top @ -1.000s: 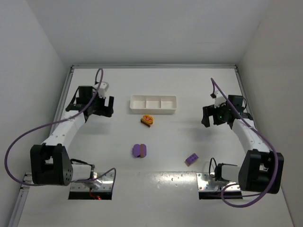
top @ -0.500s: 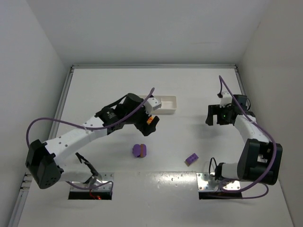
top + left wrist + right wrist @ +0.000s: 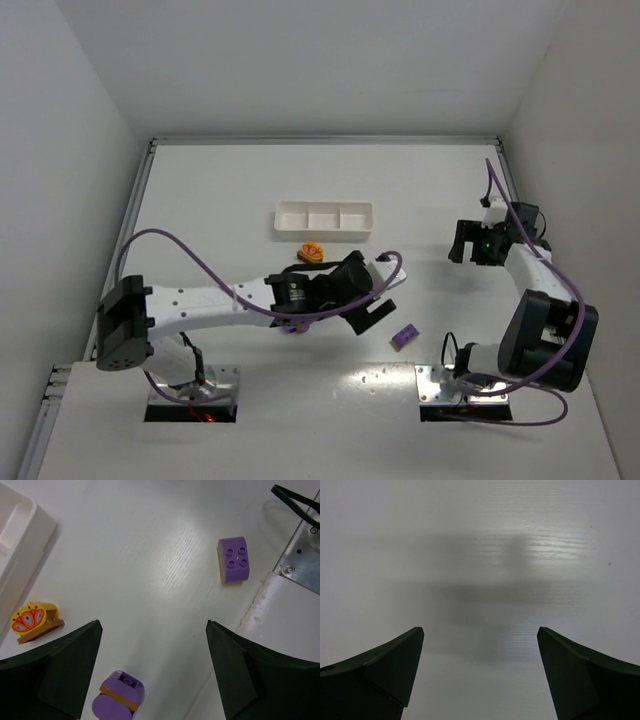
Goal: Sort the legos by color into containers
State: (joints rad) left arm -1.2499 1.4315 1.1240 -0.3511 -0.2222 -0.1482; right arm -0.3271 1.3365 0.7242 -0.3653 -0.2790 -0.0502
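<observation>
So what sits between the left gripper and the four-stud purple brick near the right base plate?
Nothing. In the left wrist view, only bare white table separates the open left gripper from the purple brick.

**Robotics laboratory test cell; not a domestic or commercial setting.**

Findings: a bare white table (image 3: 250, 180) is boxed in by plain white walls (image 3: 70, 130) on three sides, with a metal rail (image 3: 320, 140) along its far edge. The left arm (image 3: 200, 300) and right arm (image 3: 525, 270) are bolted to metal base plates (image 3: 432, 380) at the near edge. Each arm trails an exposed purple cable (image 3: 152, 232). On the table lie a white three-compartment tray (image 3: 323, 217) and a few toy bricks (image 3: 404, 337).
</observation>
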